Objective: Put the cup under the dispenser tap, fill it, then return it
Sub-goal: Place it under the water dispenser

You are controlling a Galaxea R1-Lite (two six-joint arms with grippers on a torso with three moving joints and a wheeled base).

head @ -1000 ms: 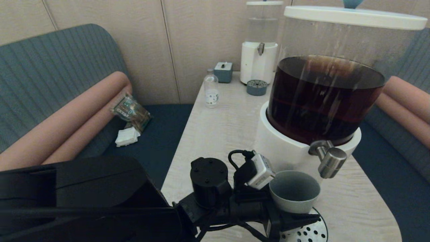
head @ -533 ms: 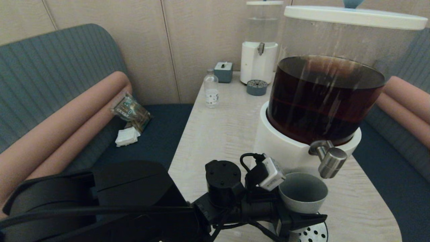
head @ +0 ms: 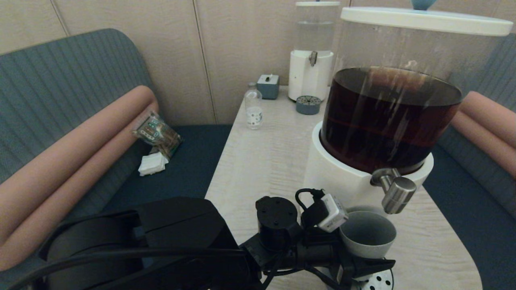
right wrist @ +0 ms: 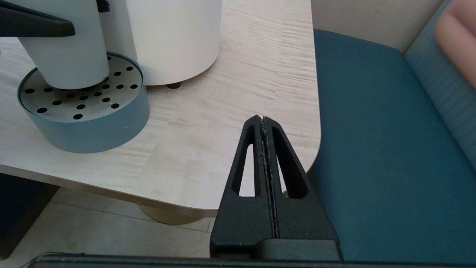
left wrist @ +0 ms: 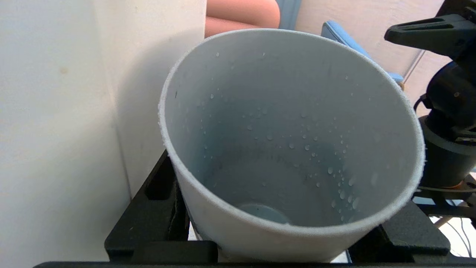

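The grey-green cup (head: 367,237) is upright in my left gripper (head: 365,262), which is shut on its lower wall. It is low over the perforated drip tray (right wrist: 81,108); whether its base touches the tray I cannot tell. The steel dispenser tap (head: 397,195) juts from the white base of the big dispenser (head: 387,121) of dark brown liquid, just above and beyond the cup's right rim. Inside, the cup (left wrist: 290,149) holds only droplets. My right gripper (right wrist: 263,121) is shut and empty, off the table's near right corner.
At the table's far end are a small clear bottle (head: 254,108), a grey box (head: 268,85), a second clear-liquid dispenser (head: 311,60) and its small tray (head: 308,104). Blue benches flank the table (head: 266,161); a packet and napkin (head: 155,139) lie on the left one.
My left arm has carried the cup to the right and slightly down, bringing it closer under the tap and over the drip tray. The right gripper shows no change.
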